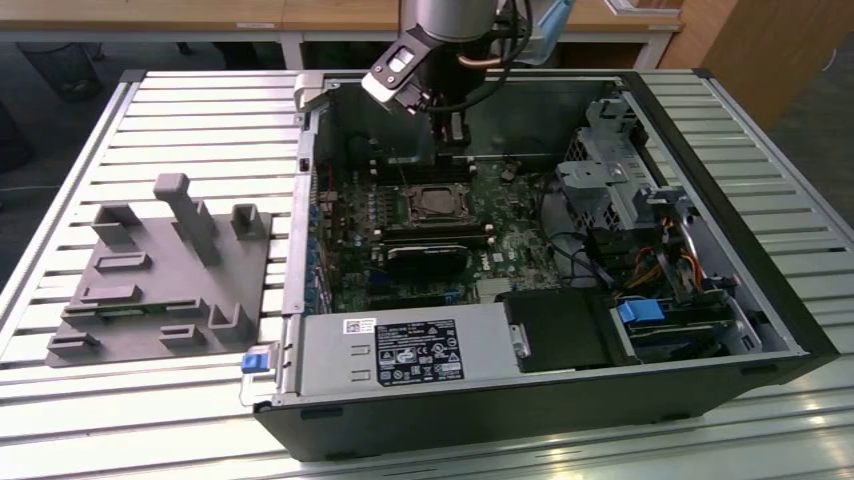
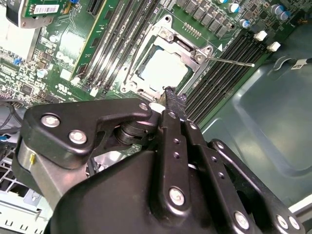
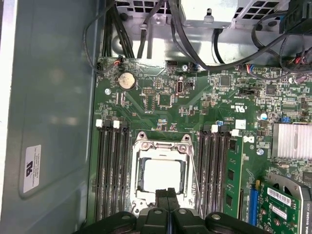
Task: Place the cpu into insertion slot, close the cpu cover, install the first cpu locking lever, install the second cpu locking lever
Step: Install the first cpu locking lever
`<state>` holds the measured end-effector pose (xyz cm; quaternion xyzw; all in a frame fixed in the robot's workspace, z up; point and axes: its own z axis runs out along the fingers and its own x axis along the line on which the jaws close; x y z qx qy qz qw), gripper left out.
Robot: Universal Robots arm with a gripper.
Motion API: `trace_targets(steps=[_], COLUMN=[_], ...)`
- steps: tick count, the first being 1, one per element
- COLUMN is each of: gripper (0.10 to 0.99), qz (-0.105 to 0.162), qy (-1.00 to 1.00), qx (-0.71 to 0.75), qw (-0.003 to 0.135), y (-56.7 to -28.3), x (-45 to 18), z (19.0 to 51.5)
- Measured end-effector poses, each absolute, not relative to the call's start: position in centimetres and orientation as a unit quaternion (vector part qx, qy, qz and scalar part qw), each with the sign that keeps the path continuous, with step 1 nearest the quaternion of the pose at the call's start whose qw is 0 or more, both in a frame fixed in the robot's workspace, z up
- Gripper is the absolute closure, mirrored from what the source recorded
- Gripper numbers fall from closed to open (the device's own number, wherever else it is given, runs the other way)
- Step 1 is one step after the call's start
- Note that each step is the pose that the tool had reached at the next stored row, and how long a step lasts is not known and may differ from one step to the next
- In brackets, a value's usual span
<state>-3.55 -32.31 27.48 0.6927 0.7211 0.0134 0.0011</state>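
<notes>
The cpu (image 3: 163, 176) shows its pale silvery face inside the insertion slot (image 1: 434, 203) on the green motherboard. The cpu cover (image 3: 161, 147) lies flat over it as a silvery frame, and the chip shows through its window (image 2: 165, 70). A thin locking lever (image 2: 229, 61) sticks out from one corner of the socket over the black memory slots; a second lever (image 3: 195, 180) runs along the socket's side. My gripper (image 3: 167, 194) hangs just above the socket's edge. Its black fingers (image 2: 171, 100) are shut together with nothing between them. In the exterior view the gripper (image 1: 454, 143) points down inside the case, behind the socket.
The open computer case (image 1: 747, 250) lies on a slatted table. Black memory slots (image 3: 112, 170) flank the socket. A green card (image 3: 285, 204), a power supply (image 1: 400, 355), a drive cage (image 1: 614, 170) and cables (image 3: 146, 29) crowd the case. A grey fixture (image 1: 160, 270) stands on the exterior view's left.
</notes>
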Motion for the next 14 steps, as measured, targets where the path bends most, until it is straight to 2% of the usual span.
trace_targets(steps=[14], gripper=[0.980], qz=[0.013], qy=[0.721], qx=[0.693], qw=[0.001], y=[-32.31], x=[-3.55], z=[28.20])
